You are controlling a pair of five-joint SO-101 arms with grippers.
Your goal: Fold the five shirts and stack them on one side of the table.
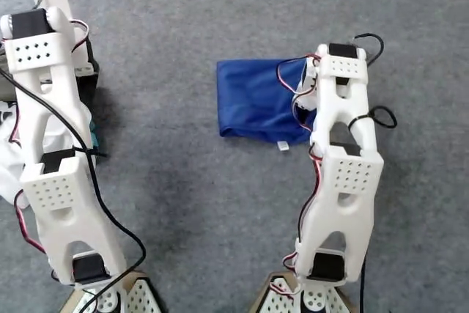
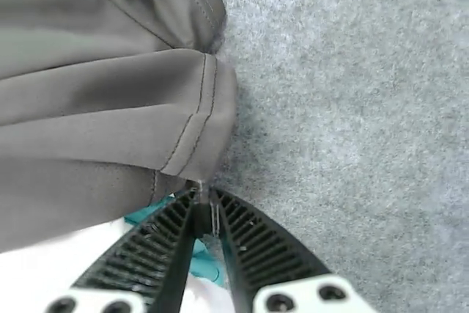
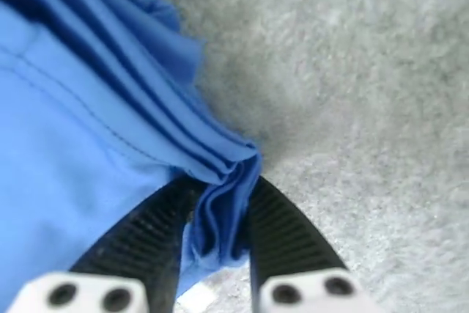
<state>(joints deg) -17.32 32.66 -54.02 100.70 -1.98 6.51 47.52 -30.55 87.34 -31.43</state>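
A blue shirt lies folded into a rough rectangle on the grey table at centre. My right gripper is shut on a bunched fold at the edge of the blue shirt; in the high view the right arm covers that right edge. At the table's left edge, my left arm stretches over a pile of shirts. The left gripper is shut, its tips empty just over the hem corner of a grey shirt. Teal cloth and white cloth lie under the fingers.
The pile at the left shows white fabric and a teal edge beside the left arm. A small white tag lies just in front of the blue shirt. Grey felt covers the table between the arms and at the far right.
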